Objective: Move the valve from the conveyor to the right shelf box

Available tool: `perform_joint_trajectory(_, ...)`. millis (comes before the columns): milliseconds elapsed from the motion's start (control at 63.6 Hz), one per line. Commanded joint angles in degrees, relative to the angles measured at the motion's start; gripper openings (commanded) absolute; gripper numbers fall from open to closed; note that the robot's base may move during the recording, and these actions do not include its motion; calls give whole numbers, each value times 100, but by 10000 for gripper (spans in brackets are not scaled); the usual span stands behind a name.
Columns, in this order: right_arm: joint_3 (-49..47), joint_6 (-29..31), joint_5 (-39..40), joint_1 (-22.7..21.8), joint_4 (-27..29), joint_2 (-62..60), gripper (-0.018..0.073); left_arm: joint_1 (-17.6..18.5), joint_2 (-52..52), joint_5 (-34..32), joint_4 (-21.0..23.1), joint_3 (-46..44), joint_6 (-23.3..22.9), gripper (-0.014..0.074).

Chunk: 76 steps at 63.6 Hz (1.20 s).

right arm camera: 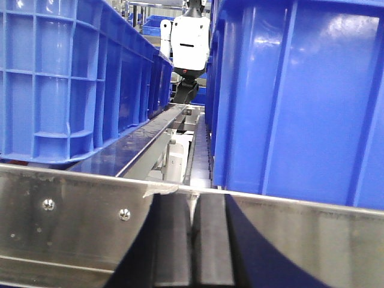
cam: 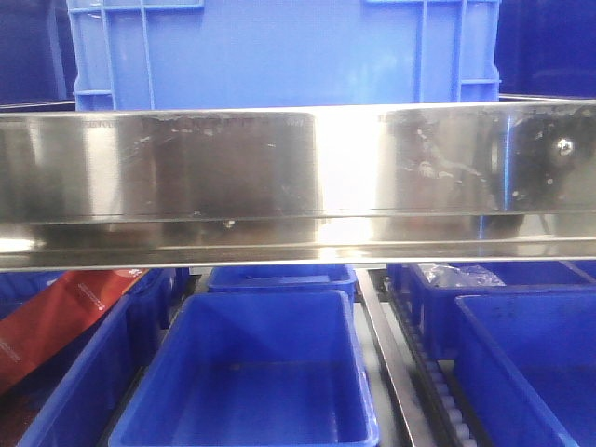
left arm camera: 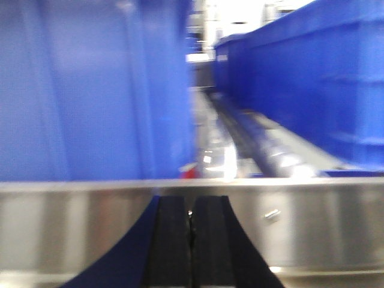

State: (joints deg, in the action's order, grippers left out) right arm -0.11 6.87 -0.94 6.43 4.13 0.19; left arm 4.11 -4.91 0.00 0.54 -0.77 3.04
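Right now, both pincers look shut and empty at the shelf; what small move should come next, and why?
Probably back away and turn toward the conveyor. The left pincer and right pincer are shut on nothing, facing the steel rail and blue bins; no valve or conveyor is in view.

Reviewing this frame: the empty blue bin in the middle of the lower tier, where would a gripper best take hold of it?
Probably the right wall's rim of the empty blue bin. It is a thin upright lip, with free room inside and a gap toward the roller track, while the left wall sits close to the neighbouring bin. Come from above at the near end, since the steel rail overhangs the far end.
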Motion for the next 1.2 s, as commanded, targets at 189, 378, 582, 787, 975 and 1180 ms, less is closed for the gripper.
perform_joint_trajectory(189, 11, 25, 137, -33, -54, -19, -167, 65, 491, -42, -54, 77, -50, -111)
perform_joint_trajectory(378, 11, 25, 137, -33, -54, -19, -167, 176, 491, -135, -54, 77, -50, -111)
perform_joint_trajectory(582, 11, 25, 137, -33, -54, -19, -167, 176, 491, -135, -54, 77, -50, -111)
perform_joint_trajectory(787, 11, 25, 137, -33, -54, -19, -167, 176, 491, -135, -54, 77, -50, -111)
perform_joint_trajectory(975, 11, 25, 137, -33, -54, -19, -167, 176, 491, -135, -54, 77, -50, -111)
perform_joint_trajectory(1180, 11, 25, 137, -33, -54, -19, -167, 176, 491, -135, -54, 77, -50, -111)
